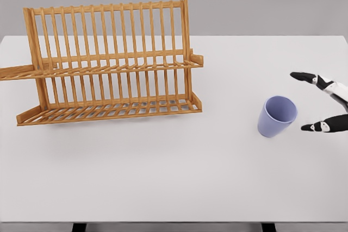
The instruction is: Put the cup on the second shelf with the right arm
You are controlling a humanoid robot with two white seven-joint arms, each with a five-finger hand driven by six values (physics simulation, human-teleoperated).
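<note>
Barely started: cup [277,116] sits on the table [174,183], right robot hand [321,101] spread beside it, rack [109,63] shelves empty.

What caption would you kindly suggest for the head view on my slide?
Open right robot hand reaching toward an upright lavender cup on a white table, with an empty two-tier wooden dish rack at left.

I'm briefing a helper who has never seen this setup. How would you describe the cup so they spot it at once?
Start at the white table, with a wooden rack at its back left. Look to the opposite side, near the right edge: the cup stands upright there, apart from the rack, beside the open fingers of the right hand. It is the only pale lavender-blue thing and the only small round vessel in view.
</note>
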